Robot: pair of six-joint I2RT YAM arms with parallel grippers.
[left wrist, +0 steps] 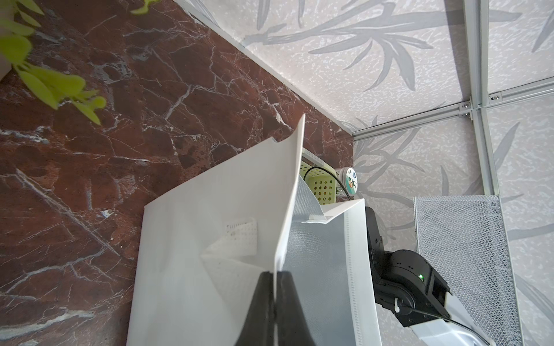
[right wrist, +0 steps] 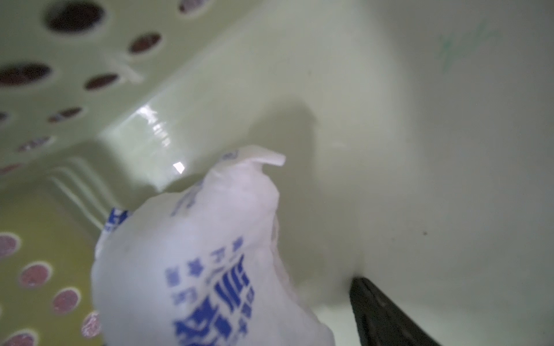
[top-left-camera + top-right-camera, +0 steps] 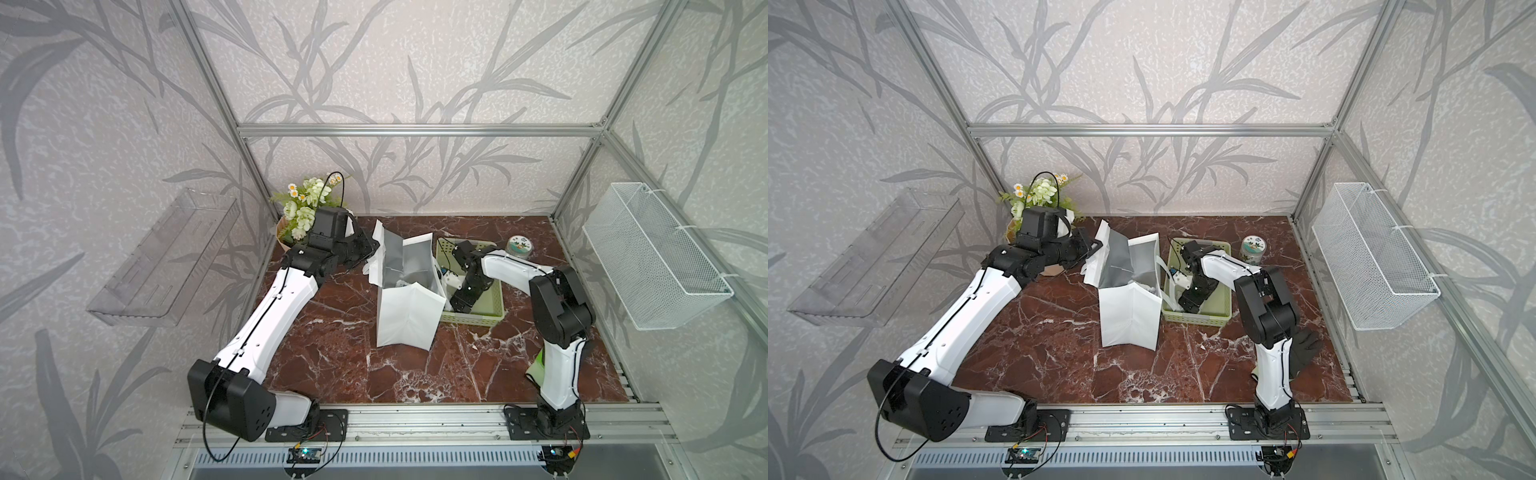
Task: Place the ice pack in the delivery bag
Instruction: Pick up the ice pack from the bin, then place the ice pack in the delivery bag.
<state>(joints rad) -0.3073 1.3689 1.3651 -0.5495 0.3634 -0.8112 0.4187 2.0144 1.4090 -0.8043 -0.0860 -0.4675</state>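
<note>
In a top view the bag [image 3: 409,316] stands near the middle of the table [image 3: 332,353], touching the basket [image 3: 473,320]. The right gripper [image 3: 454,306] dips into the basket.

Left wrist view: the left gripper [image 1: 274,278] pinches the bag's rim.

Right wrist view: the ice pack [image 2: 195,263] lies in the basket, jaws spread beside it.

The step is the pickup. Next comes a squeeze, then a lift clear of both rims.

The ice pack [image 2: 195,254] lies in the basket [image 3: 473,318] just right of the delivery bag [image 3: 409,320], flowers [image 3: 305,203] back left.
</note>
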